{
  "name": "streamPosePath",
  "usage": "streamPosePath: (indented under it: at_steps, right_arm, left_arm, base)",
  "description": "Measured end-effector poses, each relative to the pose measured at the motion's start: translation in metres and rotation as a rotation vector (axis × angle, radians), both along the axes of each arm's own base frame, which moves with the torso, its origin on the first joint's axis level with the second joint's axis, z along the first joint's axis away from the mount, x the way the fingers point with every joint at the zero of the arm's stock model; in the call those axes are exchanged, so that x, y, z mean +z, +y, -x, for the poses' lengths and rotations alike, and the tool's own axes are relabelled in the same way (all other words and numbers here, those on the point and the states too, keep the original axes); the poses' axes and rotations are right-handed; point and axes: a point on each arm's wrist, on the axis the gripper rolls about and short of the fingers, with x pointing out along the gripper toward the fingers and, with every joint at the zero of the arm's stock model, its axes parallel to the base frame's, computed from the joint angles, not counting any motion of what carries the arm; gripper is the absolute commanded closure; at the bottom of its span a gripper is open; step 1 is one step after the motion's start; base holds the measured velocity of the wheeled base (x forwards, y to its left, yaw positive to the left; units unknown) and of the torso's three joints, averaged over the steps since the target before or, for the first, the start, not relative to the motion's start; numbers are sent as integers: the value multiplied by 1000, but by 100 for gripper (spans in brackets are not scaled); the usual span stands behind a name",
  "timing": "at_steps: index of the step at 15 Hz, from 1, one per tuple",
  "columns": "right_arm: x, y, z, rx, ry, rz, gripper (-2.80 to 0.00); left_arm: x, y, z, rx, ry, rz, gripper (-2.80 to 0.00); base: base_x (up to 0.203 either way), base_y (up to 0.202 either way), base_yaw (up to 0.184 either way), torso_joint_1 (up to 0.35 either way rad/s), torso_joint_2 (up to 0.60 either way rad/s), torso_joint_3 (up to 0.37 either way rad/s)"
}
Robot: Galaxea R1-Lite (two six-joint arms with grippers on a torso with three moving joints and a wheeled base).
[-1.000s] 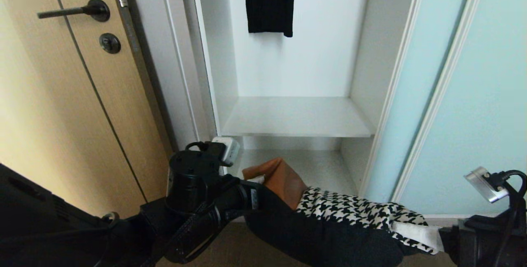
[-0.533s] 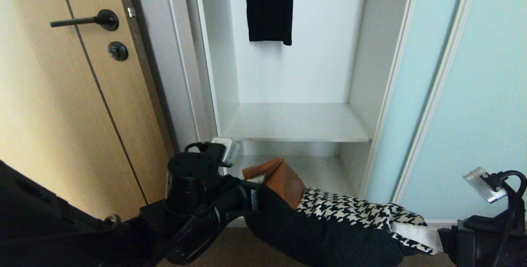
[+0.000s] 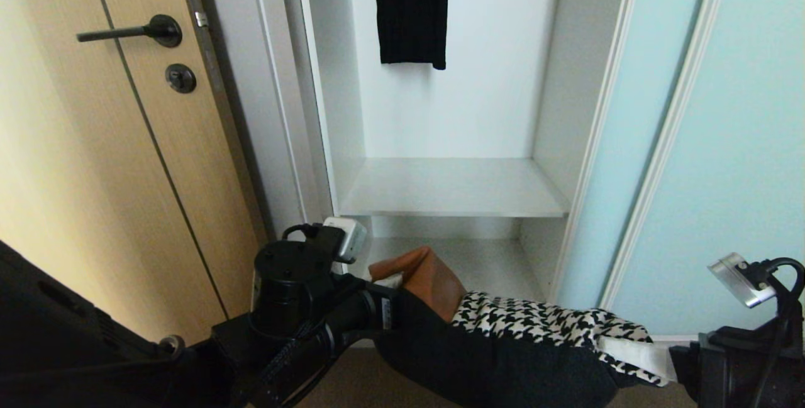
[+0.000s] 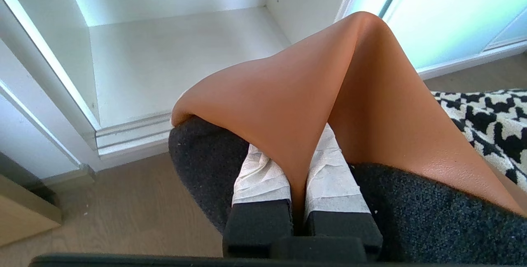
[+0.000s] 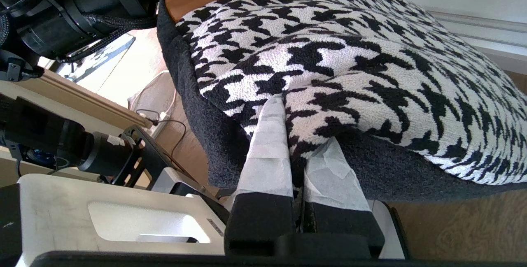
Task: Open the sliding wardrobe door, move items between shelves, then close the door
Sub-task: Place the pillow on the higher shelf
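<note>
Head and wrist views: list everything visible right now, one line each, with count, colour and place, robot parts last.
cushion: one, tan leather and houndstooth front, black back, held in front of the open wardrobe, off the shelves.
shelves: two visible, white, bare, inside the compartment.
sliding wardrobe door: one, pale blue-green frosted glass, slid aside to the right.
black garment: one, hanging at the compartment's top.
wooden door: one, light wood with black handle, at left.
floor: brown, below the wardrobe.
left hand: shut on the cushion's tan corner.
right hand: shut on the cushion's houndstooth edge.
</note>
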Motion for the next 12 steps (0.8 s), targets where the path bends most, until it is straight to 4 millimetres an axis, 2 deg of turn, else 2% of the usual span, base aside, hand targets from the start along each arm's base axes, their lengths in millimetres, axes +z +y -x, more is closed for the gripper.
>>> streamPosePath:
  at_steps: [2,12]
  right_arm:
    - [0,0,0,1,0,0,0]
    - [-2,0,0,3,8,4,0]
  left_arm:
    - [0,0,0,-1,-1,0,0]
    - [3,-1,-2,0,-12,7,0]
  base:
    - [117,0,0,-1,4,10]
    - [197,0,1,4,3,3]
